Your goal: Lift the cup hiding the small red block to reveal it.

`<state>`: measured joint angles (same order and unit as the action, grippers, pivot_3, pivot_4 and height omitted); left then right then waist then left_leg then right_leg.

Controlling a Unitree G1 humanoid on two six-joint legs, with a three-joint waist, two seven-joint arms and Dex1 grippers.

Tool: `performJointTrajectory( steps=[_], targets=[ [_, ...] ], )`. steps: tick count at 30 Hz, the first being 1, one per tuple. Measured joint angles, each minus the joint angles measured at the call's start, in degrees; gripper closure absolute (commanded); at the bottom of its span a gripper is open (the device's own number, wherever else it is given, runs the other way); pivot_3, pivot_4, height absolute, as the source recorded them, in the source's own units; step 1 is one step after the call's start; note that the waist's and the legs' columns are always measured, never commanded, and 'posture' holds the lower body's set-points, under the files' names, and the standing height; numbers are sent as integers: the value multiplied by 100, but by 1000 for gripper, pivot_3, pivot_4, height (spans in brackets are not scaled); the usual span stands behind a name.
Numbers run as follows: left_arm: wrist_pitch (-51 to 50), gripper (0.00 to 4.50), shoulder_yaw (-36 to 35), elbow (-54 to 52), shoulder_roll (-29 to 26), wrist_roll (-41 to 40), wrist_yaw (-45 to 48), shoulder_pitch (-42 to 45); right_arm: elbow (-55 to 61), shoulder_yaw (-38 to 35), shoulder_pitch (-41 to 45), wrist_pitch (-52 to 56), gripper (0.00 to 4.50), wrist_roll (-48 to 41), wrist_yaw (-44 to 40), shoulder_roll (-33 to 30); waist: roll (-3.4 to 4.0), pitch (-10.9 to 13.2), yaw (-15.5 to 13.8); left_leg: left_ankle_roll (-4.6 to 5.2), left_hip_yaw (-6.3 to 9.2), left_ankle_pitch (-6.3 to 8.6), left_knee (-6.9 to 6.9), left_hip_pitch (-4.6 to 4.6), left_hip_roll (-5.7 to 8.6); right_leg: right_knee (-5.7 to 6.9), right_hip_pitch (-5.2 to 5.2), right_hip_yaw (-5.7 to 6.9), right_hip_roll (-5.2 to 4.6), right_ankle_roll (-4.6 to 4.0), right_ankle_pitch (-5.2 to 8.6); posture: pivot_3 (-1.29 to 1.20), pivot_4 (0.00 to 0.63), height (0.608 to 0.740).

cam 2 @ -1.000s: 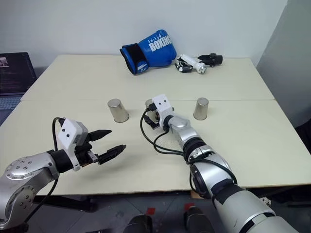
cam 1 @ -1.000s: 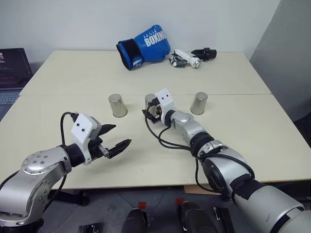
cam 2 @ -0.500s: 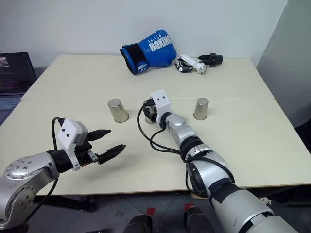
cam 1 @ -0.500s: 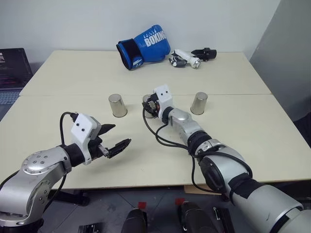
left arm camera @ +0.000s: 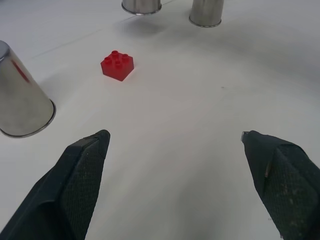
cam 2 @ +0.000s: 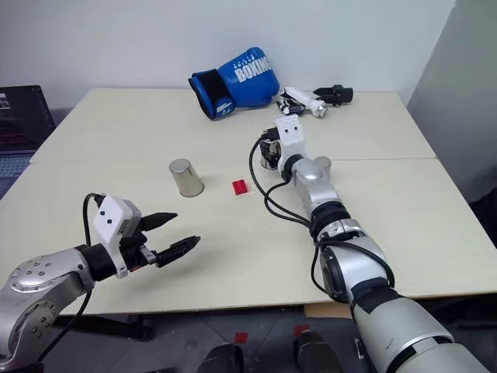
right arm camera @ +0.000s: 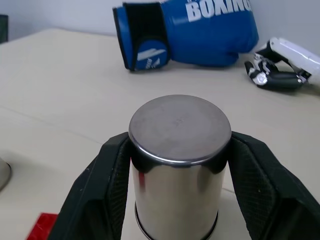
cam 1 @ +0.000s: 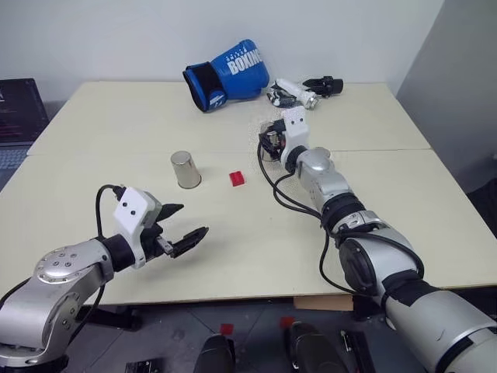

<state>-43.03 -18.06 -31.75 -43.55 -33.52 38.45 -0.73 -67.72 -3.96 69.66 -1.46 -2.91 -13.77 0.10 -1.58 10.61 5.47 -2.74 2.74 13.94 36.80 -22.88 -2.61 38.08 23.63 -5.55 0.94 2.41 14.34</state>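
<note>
The small red block lies uncovered on the pale table, near its middle. Behind it and to its right, my right gripper is shut on a shiny silver cup, held upside down above the table. Its black fingers press both sides of the cup. A second cup stands upside down left of the block. Another cup peeks out behind my right forearm. My left gripper hovers open over the near left of the table, nothing between its fingers.
A blue boxing glove lies at the table's back. Beside it on the right is a black and white tool. A dark laptop sits past the left edge. A seam runs across the table behind the cups.
My right gripper has shut on the middle cup and carried it up, back and to the right, which uncovered the red block. My left arm has stayed still.
</note>
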Motion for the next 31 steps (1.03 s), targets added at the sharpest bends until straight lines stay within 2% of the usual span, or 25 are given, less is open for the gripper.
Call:
performJointTrajectory(
  steps=[2,8,13,16,17,22,25,28,31],
  targets=[
    [10,0,14,18,-4,11,22,16,-88,-43,-69,70,1271,-18,24,53,0,0,3,0,0,0,-2,-2,1,-1,0,0,0,0,0,0,150,740],
    [73,0,33,90,-13,39,101,62,-209,-31,-167,70,19,24,95,79,1,1,5,0,1,0,-2,-4,2,-4,0,0,-2,0,0,0,150,740],
    [86,0,32,110,-64,53,123,106,145,78,-468,75,19,88,-90,-20,1,1,-3,0,2,0,0,-4,3,-4,-1,1,-2,1,0,0,150,740],
    [83,0,-31,196,-246,48,226,112,1527,215,-1086,532,19,28,-544,-249,9,6,-35,0,3,0,-4,-6,2,-5,0,2,-2,1,1,0,150,740],
    [82,0,-94,223,-372,48,279,65,2655,302,-1541,989,19,-71,-757,-428,10,6,-60,-1,11,1,-4,-9,2,-2,1,7,-2,1,1,0,150,740],
    [86,0,-308,334,-583,9,484,8,5693,308,-2587,2922,19,-611,-1096,-1066,16,10,-81,-2,9,1,-10,-8,1,-4,4,7,-3,-4,7,0,150,740],
    [88,0,-389,616,-641,16,479,118,7707,450,-3467,4693,19,-1340,-1620,-1871,14,8,-109,-2,10,2,-11,-4,0,-4,1,8,-3,17,30,0,150,740],
    [84,0,-378,674,-656,11,500,155,8487,635,-3884,5552,19,-1650,-1868,-2417,14,8,-81,-2,-1,2,-9,0,0,-5,2,-1,-3,17,32,0,150,740],
    [85,0,-379,697,-682,13,516,165,8820,662,-4173,5824,19,-1805,-2029,-2724,13,8,-67,-1,-5,1,-6,5,-1,-3,3,-3,-2,15,34,0,150,740]
  ],
)
